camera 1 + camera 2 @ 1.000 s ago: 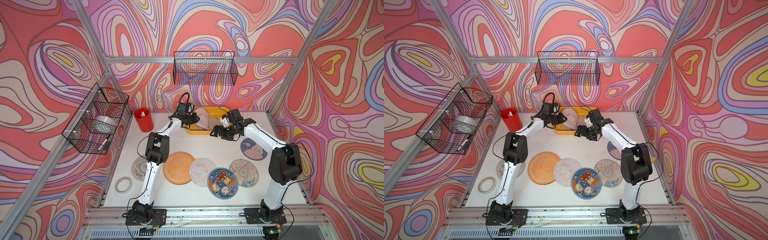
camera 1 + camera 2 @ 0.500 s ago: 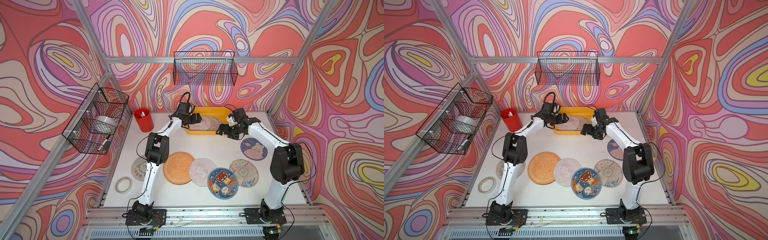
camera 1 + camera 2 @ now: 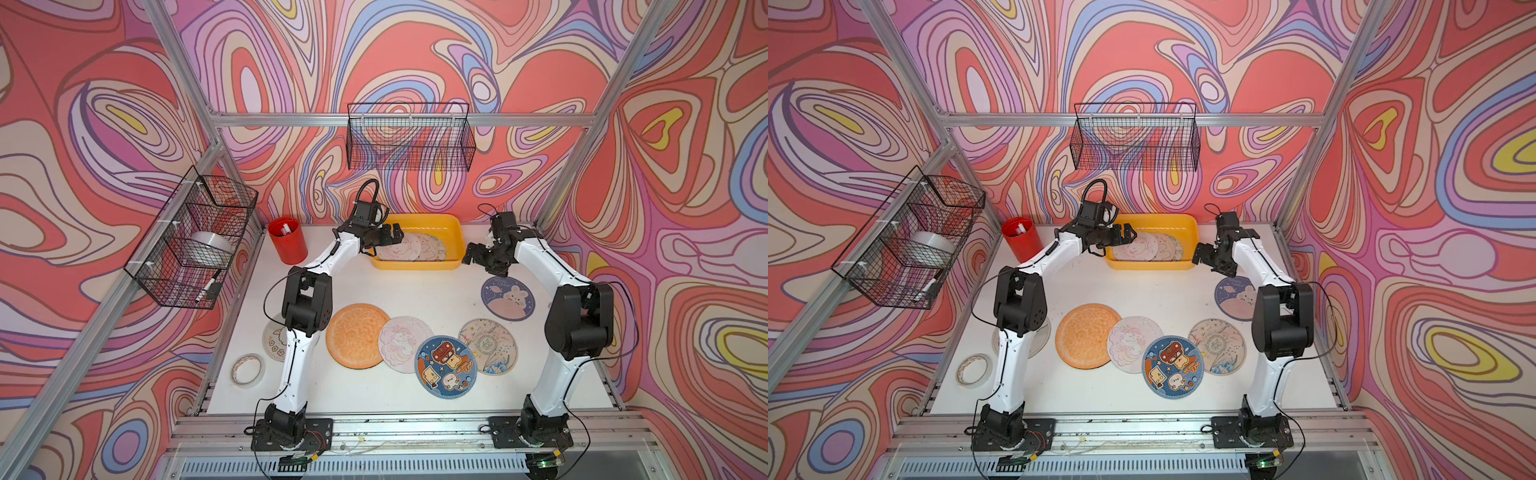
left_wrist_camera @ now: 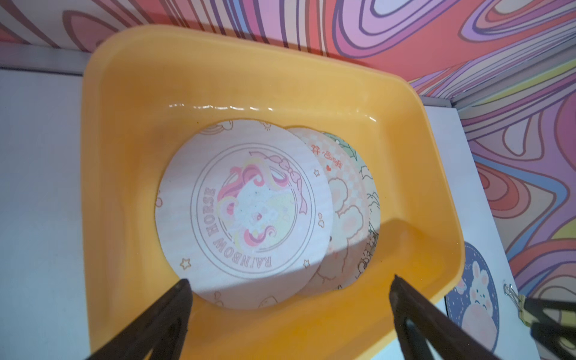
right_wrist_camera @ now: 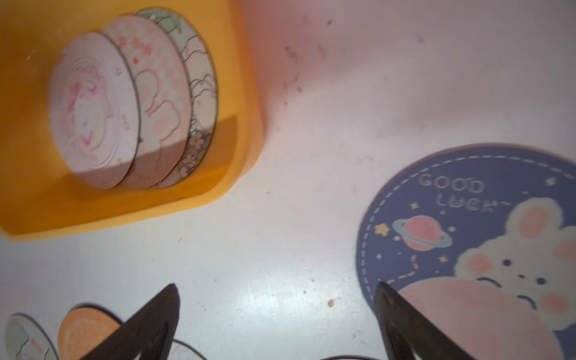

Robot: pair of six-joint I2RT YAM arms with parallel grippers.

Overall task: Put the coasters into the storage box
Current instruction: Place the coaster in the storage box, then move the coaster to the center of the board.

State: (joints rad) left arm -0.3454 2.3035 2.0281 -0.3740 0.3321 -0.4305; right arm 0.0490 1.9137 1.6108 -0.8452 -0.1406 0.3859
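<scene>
We find a flat white tabletop (image 3: 395, 286) enclosed by walls printed with red, pink and purple swirls (image 3: 104, 104) and framed by silver aluminium profile bars (image 3: 374, 120). A red cylindrical plastic cup (image 3: 287, 245) stands upright near the tabletop's far left corner. We see white items inside it, too small to identify. A black rectangular wire basket (image 3: 409, 137) hangs on the rear bar. A second black wire basket (image 3: 195, 239) hangs on the left bar and holds a greyish roll of tape (image 3: 206, 248) and a marker pen (image 3: 206, 291). A whitish tape ring (image 3: 248, 370) lies flat near the tabletop's left edge, towards the front.
</scene>
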